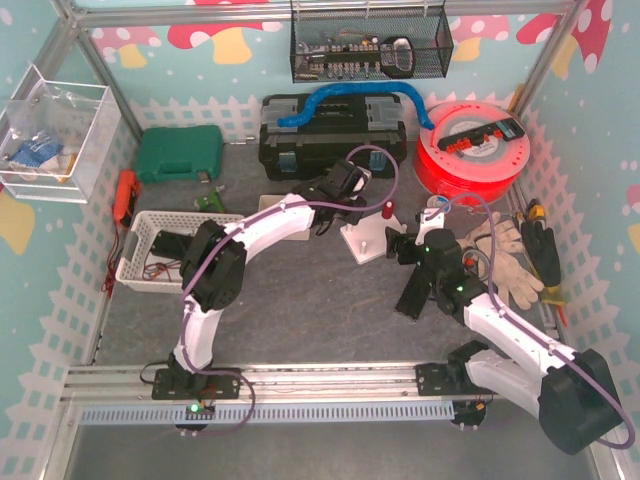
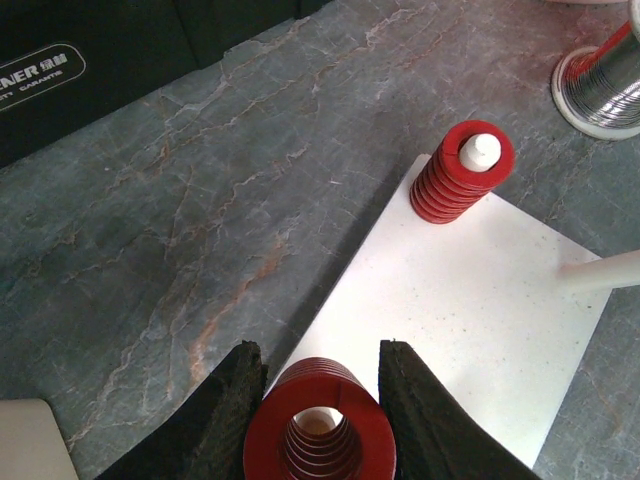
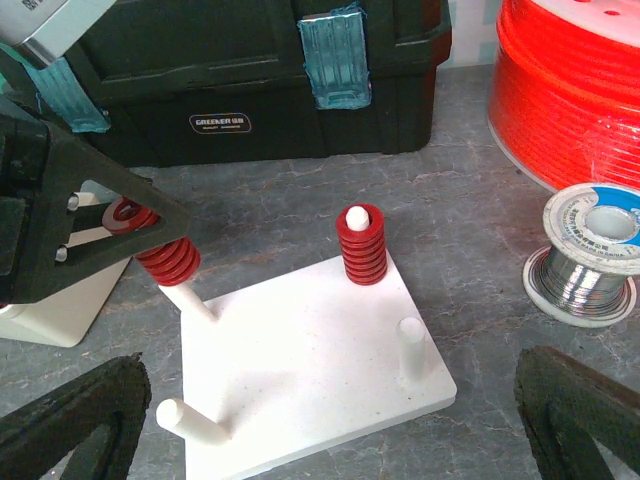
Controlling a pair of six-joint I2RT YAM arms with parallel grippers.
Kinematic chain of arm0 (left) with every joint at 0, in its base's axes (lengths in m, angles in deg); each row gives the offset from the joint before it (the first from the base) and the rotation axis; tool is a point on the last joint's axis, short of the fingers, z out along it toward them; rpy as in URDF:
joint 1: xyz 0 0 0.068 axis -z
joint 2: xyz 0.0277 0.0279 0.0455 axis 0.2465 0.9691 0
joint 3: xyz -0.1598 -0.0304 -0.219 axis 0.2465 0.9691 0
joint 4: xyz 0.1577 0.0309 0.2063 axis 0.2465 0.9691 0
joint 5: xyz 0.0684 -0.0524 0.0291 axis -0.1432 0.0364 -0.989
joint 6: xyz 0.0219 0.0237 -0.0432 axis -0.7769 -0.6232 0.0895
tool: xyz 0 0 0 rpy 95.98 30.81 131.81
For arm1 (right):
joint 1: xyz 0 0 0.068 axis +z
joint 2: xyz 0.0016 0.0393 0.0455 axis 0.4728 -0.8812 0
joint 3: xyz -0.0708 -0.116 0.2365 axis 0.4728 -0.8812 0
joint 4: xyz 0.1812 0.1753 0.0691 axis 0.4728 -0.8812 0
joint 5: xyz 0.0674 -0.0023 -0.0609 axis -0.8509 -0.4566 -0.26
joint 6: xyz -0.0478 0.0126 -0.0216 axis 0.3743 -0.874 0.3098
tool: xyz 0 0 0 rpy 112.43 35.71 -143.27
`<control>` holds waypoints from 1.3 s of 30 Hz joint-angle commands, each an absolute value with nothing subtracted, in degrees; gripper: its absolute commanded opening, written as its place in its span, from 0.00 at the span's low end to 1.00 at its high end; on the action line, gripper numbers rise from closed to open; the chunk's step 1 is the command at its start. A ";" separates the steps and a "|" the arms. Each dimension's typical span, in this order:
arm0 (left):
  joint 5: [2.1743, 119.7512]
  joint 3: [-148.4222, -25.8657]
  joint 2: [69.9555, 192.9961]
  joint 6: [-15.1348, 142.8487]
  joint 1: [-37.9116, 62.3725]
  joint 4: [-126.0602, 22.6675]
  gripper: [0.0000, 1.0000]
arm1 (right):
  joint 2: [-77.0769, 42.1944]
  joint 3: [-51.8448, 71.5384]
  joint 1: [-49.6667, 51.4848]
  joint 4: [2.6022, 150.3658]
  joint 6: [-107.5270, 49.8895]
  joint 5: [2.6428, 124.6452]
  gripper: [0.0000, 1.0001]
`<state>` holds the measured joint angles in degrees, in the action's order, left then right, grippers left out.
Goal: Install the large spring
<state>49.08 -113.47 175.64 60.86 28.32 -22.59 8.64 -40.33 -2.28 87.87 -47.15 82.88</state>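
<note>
My left gripper (image 2: 320, 348) is shut on the large red spring (image 2: 368, 440), one finger on each side of it. The spring sits partway down a leaning white peg (image 3: 195, 300) at the back-left corner of the white base plate (image 3: 300, 370); the peg's tip shows inside the coil. In the right wrist view the spring (image 3: 165, 255) hangs below the left gripper (image 3: 100, 215). A second red spring (image 3: 361, 245) sits fully on the back-right peg. My right gripper (image 3: 325, 430) is open and empty, at the right side of the plate.
Two bare white pegs (image 3: 412, 350) (image 3: 195, 420) stand on the plate. A solder spool (image 3: 588, 255) lies to the right, with an orange reel (image 1: 470, 150) and a black toolbox (image 1: 330, 125) behind. A white basket (image 1: 165, 245) is at the left, work gloves (image 1: 510, 255) at the right.
</note>
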 commanded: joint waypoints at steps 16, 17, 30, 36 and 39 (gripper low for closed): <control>47.58 -111.67 176.14 61.09 29.41 -20.49 0.25 | 9.06 -40.84 -2.03 89.49 -47.32 82.78 0.99; 47.79 -111.88 176.70 61.08 29.41 -20.81 0.27 | 9.06 -40.87 -2.03 89.52 -47.32 82.80 0.99; 47.96 -113.19 177.83 61.04 29.32 -22.52 0.64 | 9.19 -40.93 -2.03 89.56 -47.29 82.82 0.99; 44.93 -112.10 172.08 62.31 29.32 -22.70 0.65 | 8.42 -40.87 -2.03 89.97 -47.31 82.41 0.99; 41.87 -109.98 168.75 62.69 28.64 -22.70 0.62 | 7.95 -40.99 -2.03 90.29 -47.24 82.29 0.99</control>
<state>45.91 -111.22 175.57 61.53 29.02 -21.80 8.55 -40.33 -2.28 88.19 -47.17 82.49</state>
